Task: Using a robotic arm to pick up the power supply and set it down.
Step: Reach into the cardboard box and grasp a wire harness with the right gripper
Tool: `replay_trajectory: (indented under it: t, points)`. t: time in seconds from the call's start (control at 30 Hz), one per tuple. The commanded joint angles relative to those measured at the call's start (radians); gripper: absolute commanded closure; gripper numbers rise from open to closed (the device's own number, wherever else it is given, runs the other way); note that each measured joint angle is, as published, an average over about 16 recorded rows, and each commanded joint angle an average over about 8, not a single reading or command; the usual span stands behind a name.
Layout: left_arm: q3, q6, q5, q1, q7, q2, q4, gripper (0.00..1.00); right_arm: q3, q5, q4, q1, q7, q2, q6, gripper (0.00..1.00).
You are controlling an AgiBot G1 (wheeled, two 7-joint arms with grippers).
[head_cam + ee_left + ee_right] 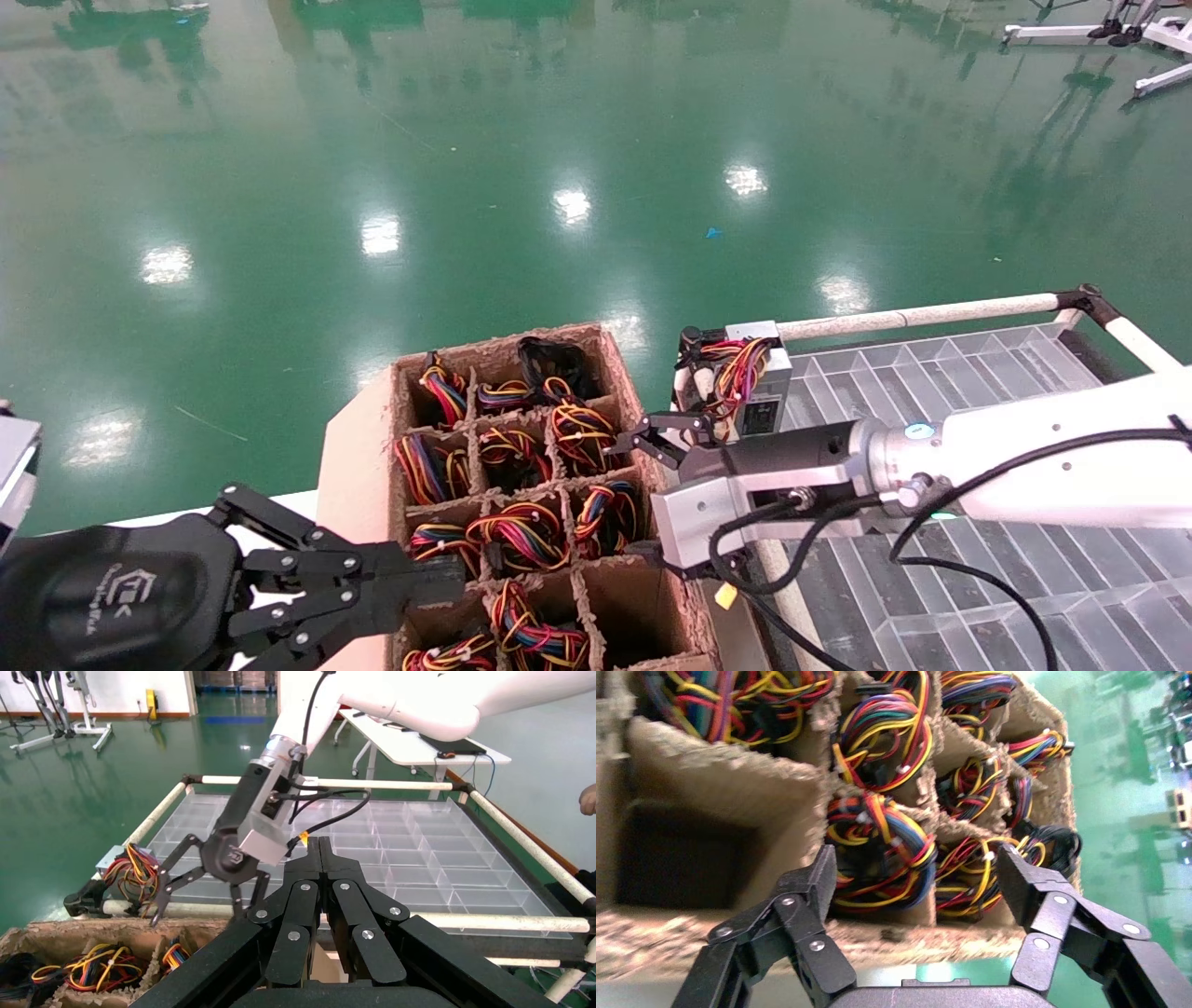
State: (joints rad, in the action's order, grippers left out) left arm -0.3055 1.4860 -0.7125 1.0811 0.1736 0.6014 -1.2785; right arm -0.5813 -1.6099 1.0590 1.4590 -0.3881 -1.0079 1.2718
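One supply placed, more waiting
My right gripper [649, 441], jaws open and empty, hovers at the carton's [358, 438] edge; power supply [756, 382] sits on the tray's [931, 373] corner; left gripper [410, 582] parked, jaws closed.

Divided cardboard box [368, 438] beside clear compartment tray [978, 373]; green floor [466, 140]

Before me a green floor [466, 186], my divided cardboard box [521, 485] of wire bundles, beside it a clear tray grid [978, 373] carrying one power supply [759, 382] at its corner
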Motion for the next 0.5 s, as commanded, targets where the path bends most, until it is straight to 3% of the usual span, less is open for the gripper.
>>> replay_trajectory:
  t: [0.03, 0.5]
  points:
    - [0.000, 0.000, 0.000, 0.000, 0.000, 0.000, 0.000, 0.00, -0.008, -0.012, -0.026, 0.012, -0.024, -0.020, -0.004, 1.00]
    - [-0.001, 0.000, 0.000, 0.000, 0.000, 0.000, 0.000, 0.00, -0.050, -0.078, -0.121, 0.055, -0.087, -0.085, -0.015, 1.00]
